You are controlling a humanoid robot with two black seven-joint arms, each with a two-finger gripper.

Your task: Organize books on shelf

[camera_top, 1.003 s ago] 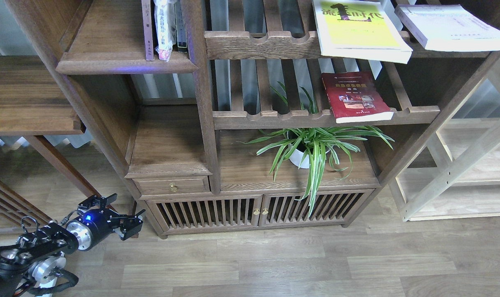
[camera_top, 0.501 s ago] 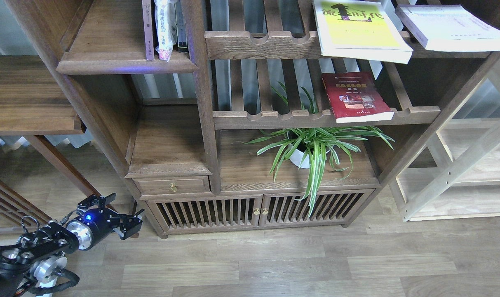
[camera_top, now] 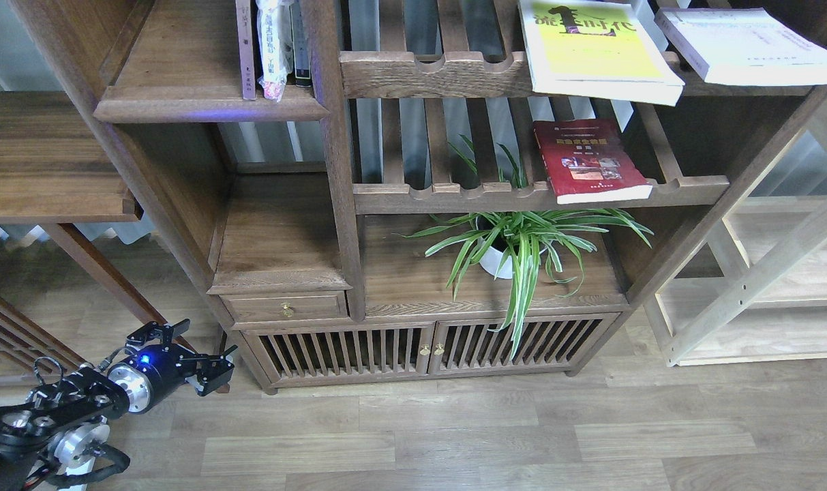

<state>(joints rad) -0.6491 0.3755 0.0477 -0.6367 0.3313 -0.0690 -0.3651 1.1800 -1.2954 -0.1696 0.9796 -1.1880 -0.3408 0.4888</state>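
Head view, step: none begun; left tool (camera_top: pixel 191 354) hangs low near the floor, fingers spread, empty (right tool unseen).
Books: yellow book (camera_top: pixel 594 48), white book (camera_top: pixel 747 44), red book (camera_top: pixel 590 160) lie flat on slatted racks.
Next: reach up for one, stand it on the shelf (camera_top: pixel 208 106).

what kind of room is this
Probably a living room or study at home, though I can't be sure: a dark wood display cabinet with books lying on its racks, a potted spider plant, and wood plank flooring.
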